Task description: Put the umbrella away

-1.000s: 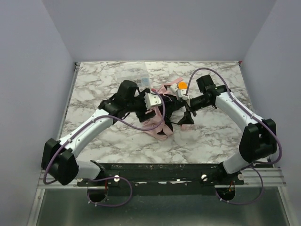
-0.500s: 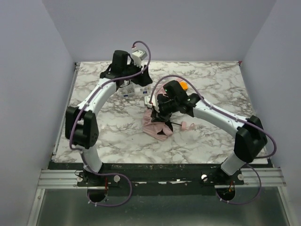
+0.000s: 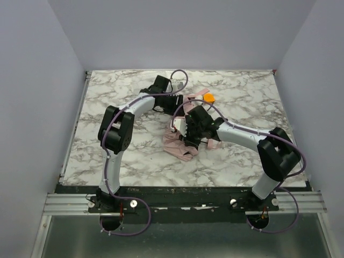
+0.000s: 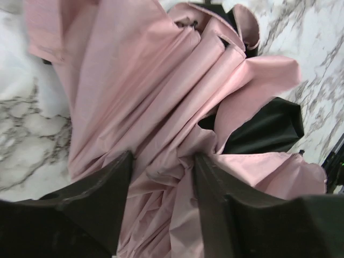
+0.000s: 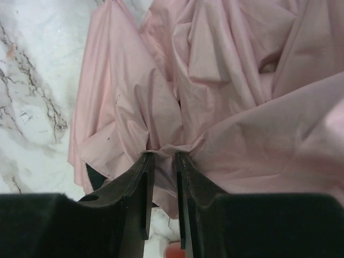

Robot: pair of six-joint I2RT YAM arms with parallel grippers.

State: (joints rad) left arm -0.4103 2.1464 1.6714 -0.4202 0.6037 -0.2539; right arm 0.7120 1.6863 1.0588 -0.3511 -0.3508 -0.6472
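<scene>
My right claw, narrowed onto a fold of the umbrella lying near-to-far, sits mid-canopy; my left claw straddles fabric at the far end, grip unclear.

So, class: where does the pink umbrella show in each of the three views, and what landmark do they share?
Top external: umbrella lies crumpled at mid-table.
Left wrist: umbrella fills most of the frame.
Right wrist: umbrella covers centre and right.
Shared landmark: the marble table.
</scene>
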